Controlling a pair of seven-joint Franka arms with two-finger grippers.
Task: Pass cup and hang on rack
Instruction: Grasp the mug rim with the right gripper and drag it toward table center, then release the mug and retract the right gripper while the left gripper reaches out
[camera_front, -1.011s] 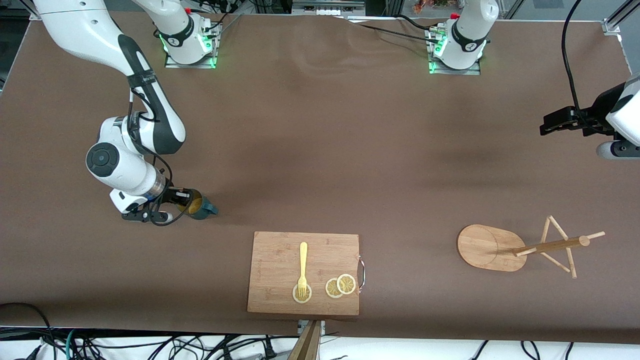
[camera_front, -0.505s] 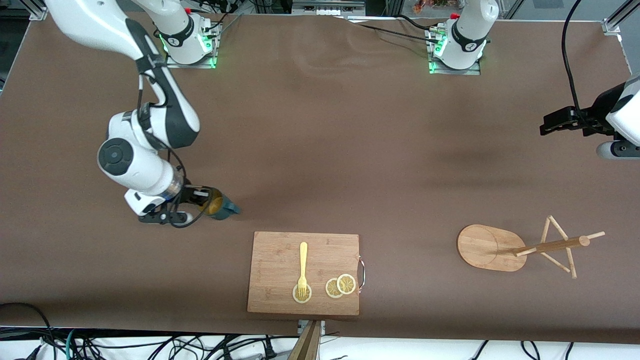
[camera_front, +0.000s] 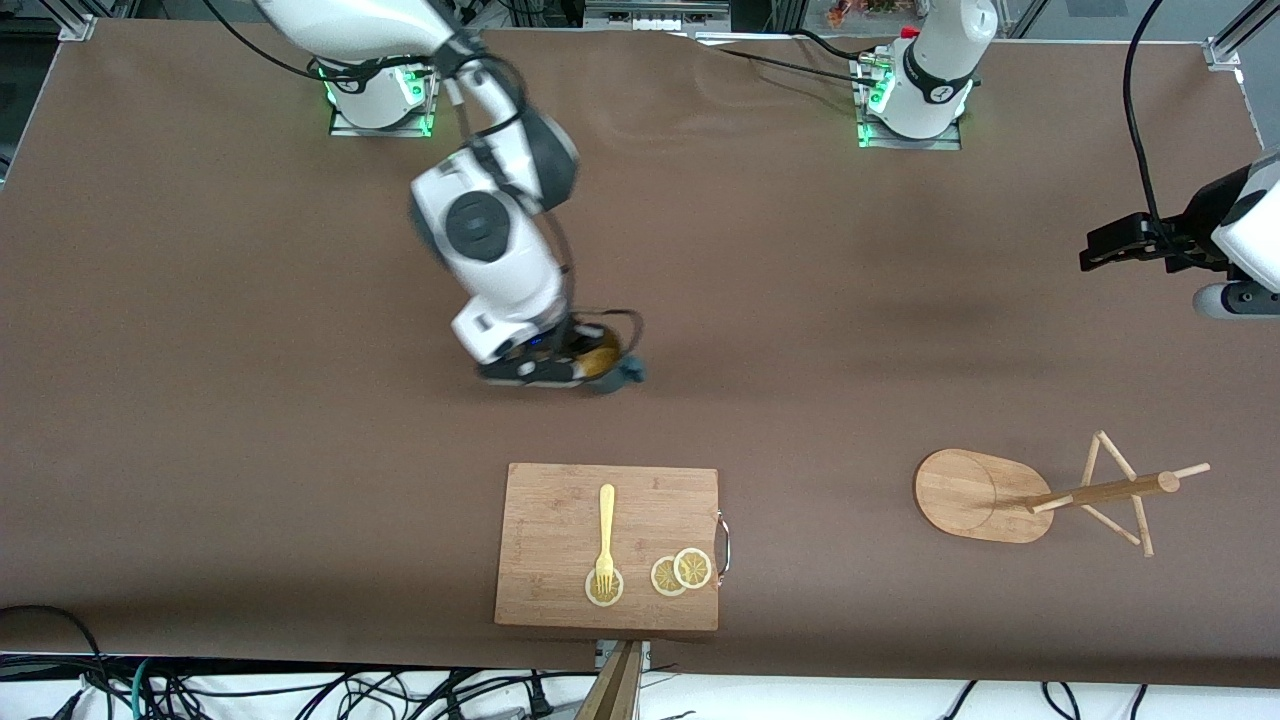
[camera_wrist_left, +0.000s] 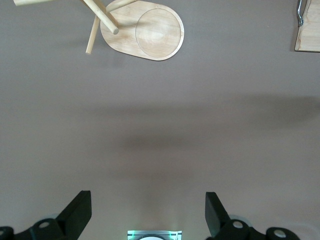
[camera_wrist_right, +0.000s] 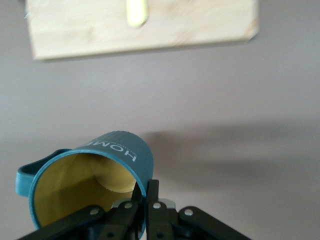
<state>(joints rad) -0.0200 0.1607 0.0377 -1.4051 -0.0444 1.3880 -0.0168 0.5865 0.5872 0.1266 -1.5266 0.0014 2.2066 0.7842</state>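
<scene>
Right pincer is clamped on the cup rim, mid-tabletop, 12 o'clock of the board. Carry underway; left pincer stays open and still.

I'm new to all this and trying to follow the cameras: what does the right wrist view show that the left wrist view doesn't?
Only the right wrist view shows the cup, pinched at its rim by the shut right gripper, and the fork's handle. Only the left wrist view shows the rack and the open left gripper. Both show the brown table and part of the cutting board.
</scene>
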